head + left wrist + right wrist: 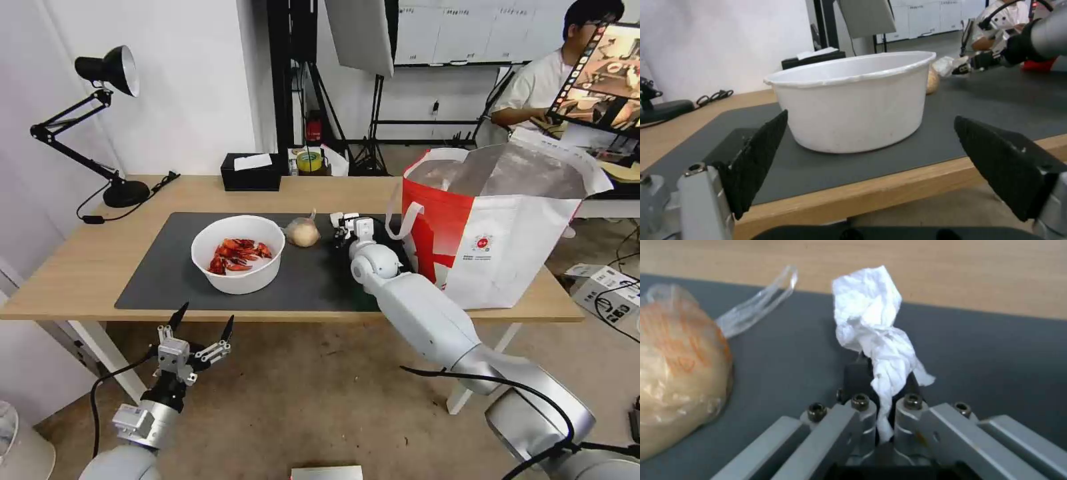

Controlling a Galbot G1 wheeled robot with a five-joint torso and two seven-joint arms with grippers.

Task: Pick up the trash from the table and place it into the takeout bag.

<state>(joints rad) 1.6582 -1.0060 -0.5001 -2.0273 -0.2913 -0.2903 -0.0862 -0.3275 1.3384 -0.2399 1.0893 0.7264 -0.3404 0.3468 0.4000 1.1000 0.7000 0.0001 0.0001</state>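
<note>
The right end effector (pixel 882 406) has its fingers pinched together on the tissue (pixel 876 330), which sticks up crumpled from between them, over the mat (pixel 313 280) just beside the knotted bag (pixel 303 233). Whether the tissue is lifted clear of the mat I cannot tell. So the step in hand looks like the pick of the tissue; the next move calls for carrying it up and to the right, over the rim of the takeout bag (pixel 493 247), which stands open on the right end of the table (pixel 87 260), and high enough to clear the strap handle nearest the arm. The left end effector (pixel 197 333) hangs just in front of the table's front edge with its fingers spread wide, holding nothing, facing the bowl (pixel 238 253) of shells, which sits on the mat with the knotted bag close at its right; both are yet to go in.
</note>
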